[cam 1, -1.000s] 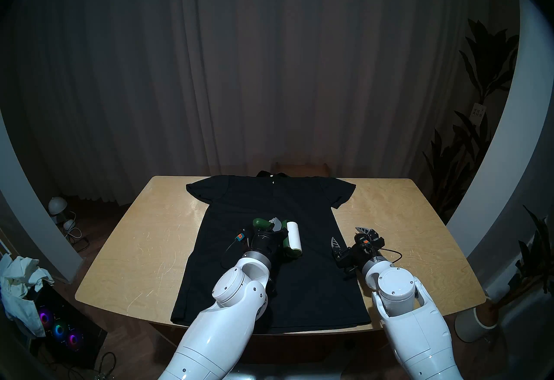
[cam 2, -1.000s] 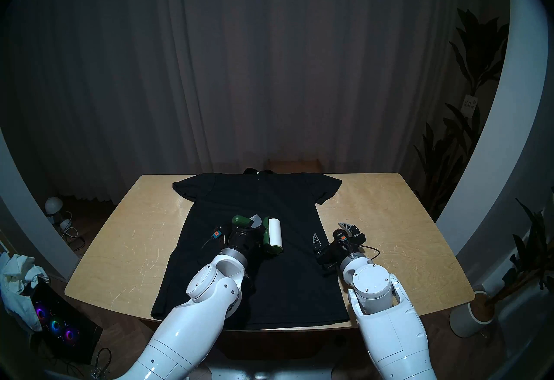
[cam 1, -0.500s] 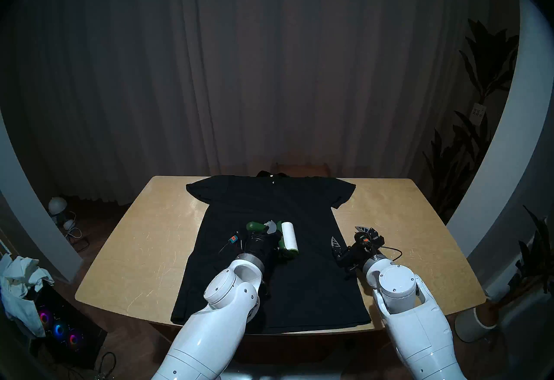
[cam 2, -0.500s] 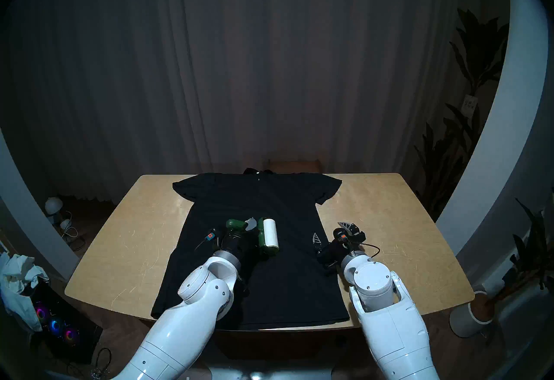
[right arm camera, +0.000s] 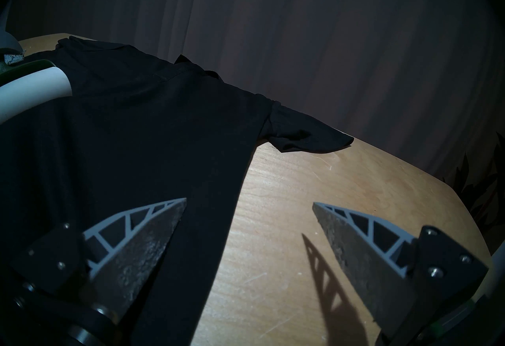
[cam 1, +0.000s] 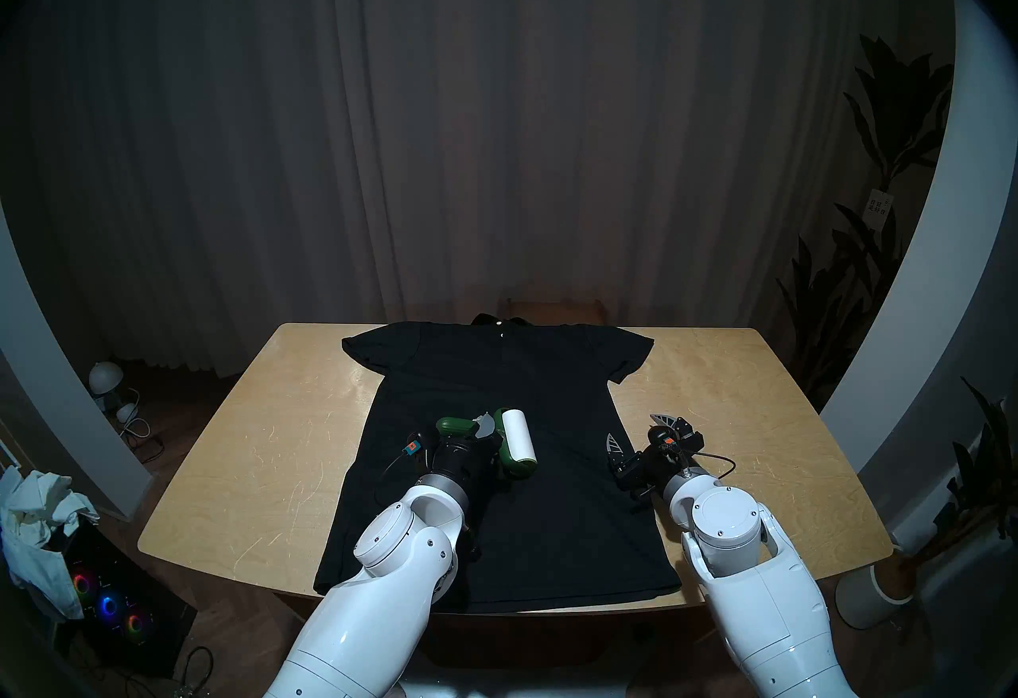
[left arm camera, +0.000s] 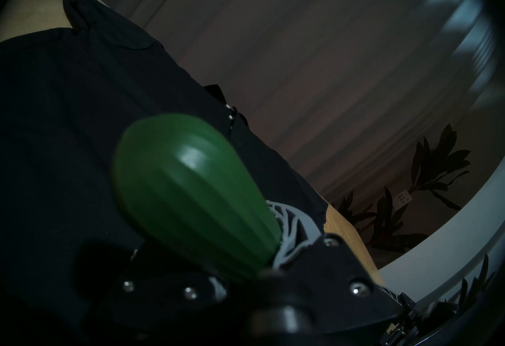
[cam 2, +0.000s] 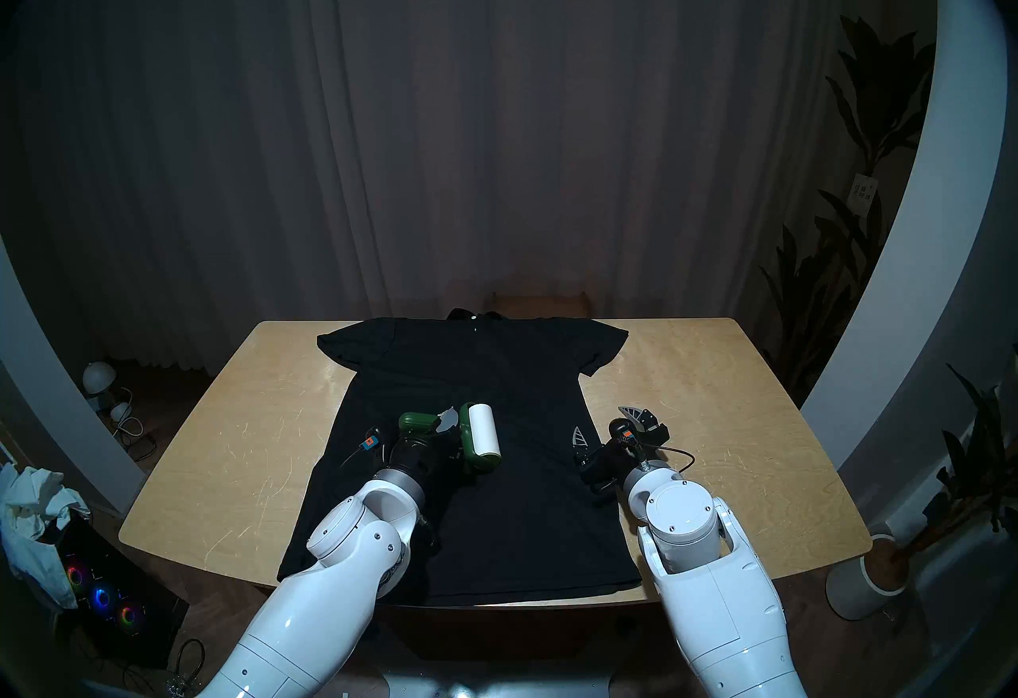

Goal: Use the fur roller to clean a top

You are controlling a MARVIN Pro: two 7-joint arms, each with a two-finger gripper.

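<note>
The black T-shirt [cam 1: 551, 526] lies flat on the wooden table, neck at the far edge; it also shows in the other head view [cam 2: 523, 526]. My left gripper [cam 1: 485, 427] is shut on the dark green handle [left arm camera: 191, 189] of the fur roller [cam 1: 519, 437]. The roller's white roll rests on the shirt's middle, pointing away from me; it also shows in the right head view [cam 2: 483, 435] and the right wrist view [right arm camera: 32, 91]. My right gripper [cam 1: 633, 432] is open and empty at the shirt's right edge, one finger over cloth and one over bare wood [right arm camera: 250, 202].
The table [cam 1: 264, 460] has bare wood on both sides of the shirt. A chair back [cam 1: 551, 308] stands behind its far edge. On the floor at the left are a white cloth pile [cam 1: 38, 515], a computer with coloured fans [cam 1: 110, 606] and a lamp [cam 1: 104, 377]. Plants [cam 1: 881, 129] stand at the right.
My left arm has moved the roller to the left across the shirt and slightly towards me. The right arm has barely moved and stays open.
</note>
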